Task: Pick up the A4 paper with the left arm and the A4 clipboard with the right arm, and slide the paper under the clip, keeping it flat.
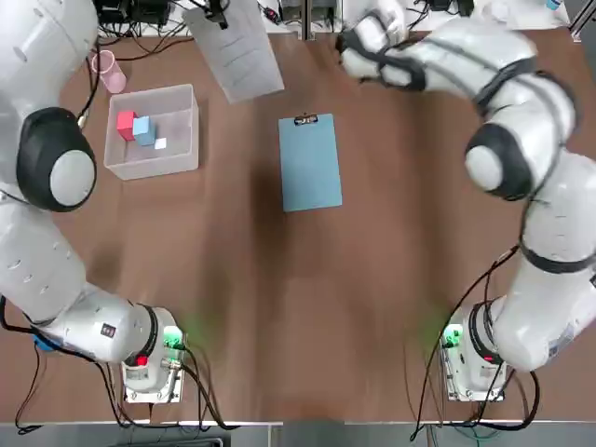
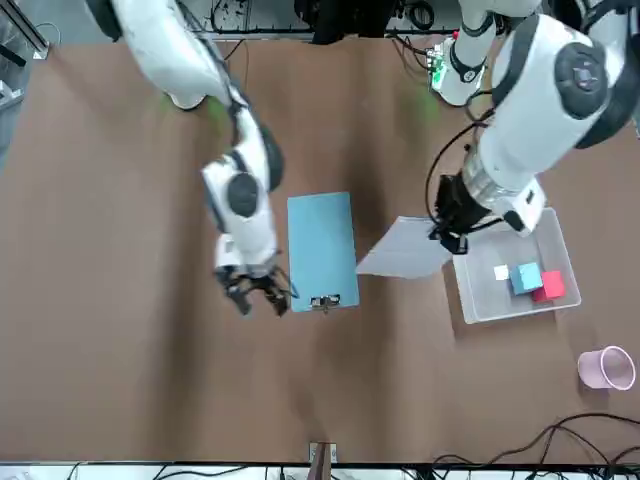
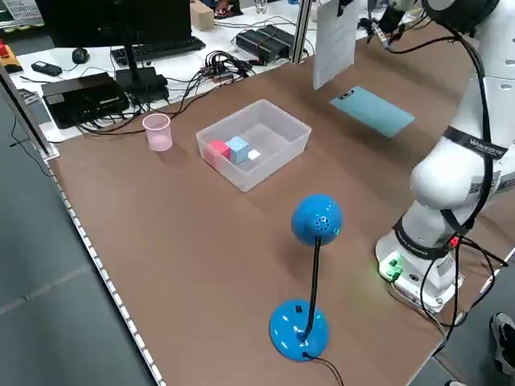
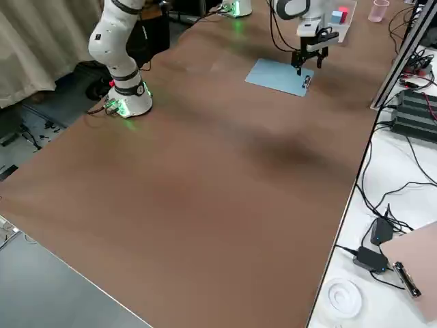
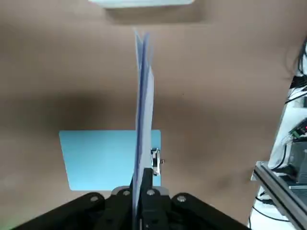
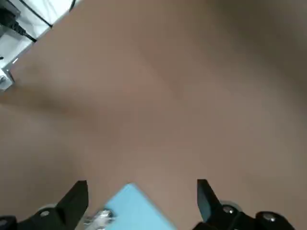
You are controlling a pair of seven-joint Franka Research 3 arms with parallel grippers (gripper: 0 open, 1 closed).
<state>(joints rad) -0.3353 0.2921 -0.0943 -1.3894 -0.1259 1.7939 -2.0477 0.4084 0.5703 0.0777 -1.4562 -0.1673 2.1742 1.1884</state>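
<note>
Nearest the left-side camera, at lower centre of its frame, stands a blue desk lamp, well clear of the work. Up the table, the left gripper holds the A4 paper pinched shut at one edge, lifted off the table at the upper centre-left of the top view. The A4 clipboard lies flat at centre frame, its clip on the far short edge. The right gripper hovers with fingers spread wide beside the clip end, holding nothing.

The step in hand appears to be the right arm's grasp of the board. Done well, it would likely take a free edge near the clip without blocking the clip's mouth, and lift the board level so the sheet can enter flat; a corner-heavy grip risks tilting it.

From the front, the sheet shows as a slanted plane hanging just beside the clear bin, which holds red, blue and white blocks; a pink cup sits lower right. From the left wrist, the same sheet appears edge-on, a thin line rising from closed fingers with the board beneath. Only the right wrist view shows the open fingers straddling the board's corner, apart from it.
</note>
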